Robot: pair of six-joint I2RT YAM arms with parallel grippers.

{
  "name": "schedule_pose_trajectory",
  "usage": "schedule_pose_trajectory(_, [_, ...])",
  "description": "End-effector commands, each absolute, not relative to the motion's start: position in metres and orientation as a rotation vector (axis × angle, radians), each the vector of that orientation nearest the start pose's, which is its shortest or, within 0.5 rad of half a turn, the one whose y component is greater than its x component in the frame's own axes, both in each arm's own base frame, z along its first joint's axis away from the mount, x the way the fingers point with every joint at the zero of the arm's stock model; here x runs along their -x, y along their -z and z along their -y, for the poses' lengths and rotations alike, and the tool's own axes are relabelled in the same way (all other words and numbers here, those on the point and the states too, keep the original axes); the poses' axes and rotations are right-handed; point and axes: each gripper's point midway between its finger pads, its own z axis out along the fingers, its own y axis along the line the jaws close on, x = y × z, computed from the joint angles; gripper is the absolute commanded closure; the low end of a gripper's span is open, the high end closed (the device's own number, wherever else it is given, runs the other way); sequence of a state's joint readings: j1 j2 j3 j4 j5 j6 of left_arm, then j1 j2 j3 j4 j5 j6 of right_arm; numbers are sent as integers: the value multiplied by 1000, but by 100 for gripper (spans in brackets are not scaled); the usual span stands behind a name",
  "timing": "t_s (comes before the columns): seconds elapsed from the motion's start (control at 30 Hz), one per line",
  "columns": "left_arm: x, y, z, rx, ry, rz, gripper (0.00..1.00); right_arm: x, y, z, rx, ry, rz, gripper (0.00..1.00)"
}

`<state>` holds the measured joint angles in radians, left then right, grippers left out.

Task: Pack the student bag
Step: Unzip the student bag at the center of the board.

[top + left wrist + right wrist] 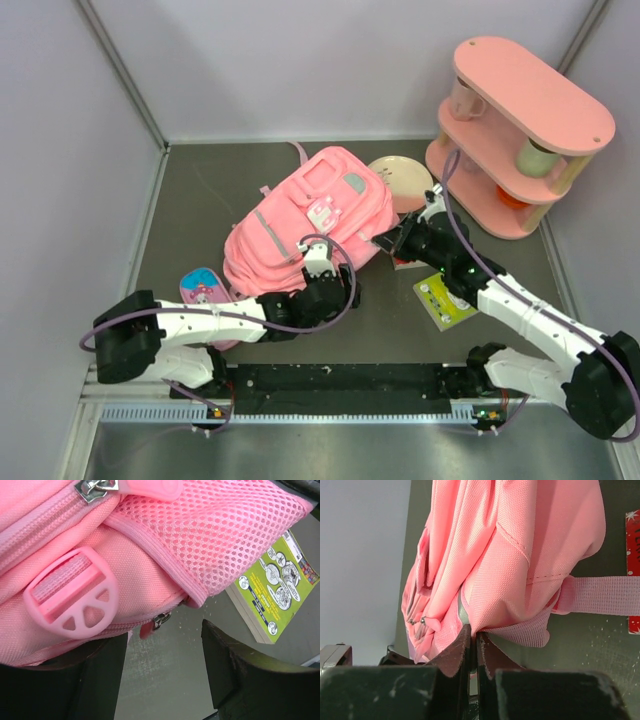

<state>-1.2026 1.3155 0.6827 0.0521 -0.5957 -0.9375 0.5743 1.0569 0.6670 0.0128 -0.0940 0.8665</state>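
Note:
The student bag (300,222), a soft pink backpack, lies flat in the middle of the table. My right gripper (386,240) is shut on a fold of its fabric at the right side; in the right wrist view the fingertips (465,639) pinch the pink cloth of the bag (510,555) beside a webbing strap (600,595). My left gripper (335,285) is at the bag's near edge. It (162,672) stands open over bare table, with a small zipper pull (156,622) just beyond its tips. A pink buckle (70,597) and a mesh pocket (220,535) fill the left wrist view above.
A green booklet (445,298) lies right of the bag, also the booklet (277,587) in the left wrist view. A small pink pouch (205,290) sits at the near left. A beige plate (400,180) and a pink three-tier shelf (520,130) with cups stand at the back right.

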Motion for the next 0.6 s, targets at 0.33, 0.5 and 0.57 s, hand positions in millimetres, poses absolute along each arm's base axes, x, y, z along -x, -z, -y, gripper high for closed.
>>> schedule_pose_trajectory(0.33, [-236, -176, 300, 292, 608, -1867, 50, -248, -237, -252, -155, -1202, -1974, 100])
schedule_pose_trajectory(0.5, [-238, -189, 298, 299, 629, -1825, 66, -246, -232, -251, -154, -1197, -1985, 100])
schedule_pose_trajectory(0.57, [-238, -193, 296, 299, 635, -1814, 74, -247, -229, -250, -157, -1187, -1989, 100])
